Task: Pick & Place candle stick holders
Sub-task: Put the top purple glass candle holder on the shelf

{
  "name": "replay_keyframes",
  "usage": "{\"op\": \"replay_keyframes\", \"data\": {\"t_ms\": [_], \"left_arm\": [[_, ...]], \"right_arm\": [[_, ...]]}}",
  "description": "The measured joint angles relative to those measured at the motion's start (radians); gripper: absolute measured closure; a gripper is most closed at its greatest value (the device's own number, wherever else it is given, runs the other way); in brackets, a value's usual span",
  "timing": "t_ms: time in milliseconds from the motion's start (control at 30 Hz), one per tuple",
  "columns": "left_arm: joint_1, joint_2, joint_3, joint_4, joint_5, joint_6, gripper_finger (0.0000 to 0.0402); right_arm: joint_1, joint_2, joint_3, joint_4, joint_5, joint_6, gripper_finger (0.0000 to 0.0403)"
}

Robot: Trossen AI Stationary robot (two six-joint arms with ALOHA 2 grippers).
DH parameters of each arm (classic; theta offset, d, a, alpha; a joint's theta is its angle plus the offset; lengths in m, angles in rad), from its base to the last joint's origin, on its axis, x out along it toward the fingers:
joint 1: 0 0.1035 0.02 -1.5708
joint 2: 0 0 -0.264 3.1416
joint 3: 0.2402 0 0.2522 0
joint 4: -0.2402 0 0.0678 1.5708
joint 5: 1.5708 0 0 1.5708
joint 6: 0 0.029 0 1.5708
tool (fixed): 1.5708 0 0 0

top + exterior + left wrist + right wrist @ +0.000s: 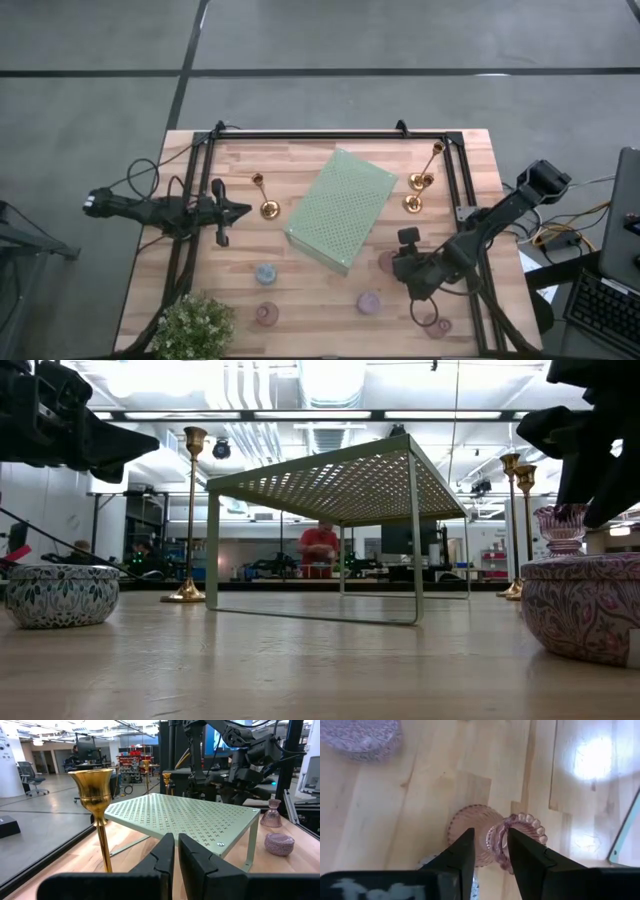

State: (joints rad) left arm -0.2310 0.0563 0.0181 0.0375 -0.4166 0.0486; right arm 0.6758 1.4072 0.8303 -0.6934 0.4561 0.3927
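The gold candlestick [97, 810] loses its base behind the left gripper [176, 857]; the plant [193, 328] is cut off by the high view's bottom edge.

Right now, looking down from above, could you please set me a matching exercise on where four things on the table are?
Things:
1. plant
2. green rack
3. blue holder
4. pair of gold candlesticks

Places:
A. right of the rack
B. a corner of the table on the left arm's side
C. between the plant and the rack
D. middle of the table

Pairs: 1-B, 2-D, 3-C, 4-A
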Motion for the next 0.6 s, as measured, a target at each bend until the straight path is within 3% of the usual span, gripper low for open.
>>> {"op": "replay_keyframes", "data": {"t_ms": [400, 600], "left_arm": [[0.000, 0.000, 0.000, 0.000, 0.000, 0.000, 0.0374], [0.000, 0.000, 0.000, 0.000, 0.000, 0.000, 0.0374]], "right_arm": [[0.000, 0.006, 0.000, -0.008, 0.027, -0.011, 0.0381], [0.000, 0.000, 0.012, -0.025, 0.021, -0.013, 0.0381]]}}
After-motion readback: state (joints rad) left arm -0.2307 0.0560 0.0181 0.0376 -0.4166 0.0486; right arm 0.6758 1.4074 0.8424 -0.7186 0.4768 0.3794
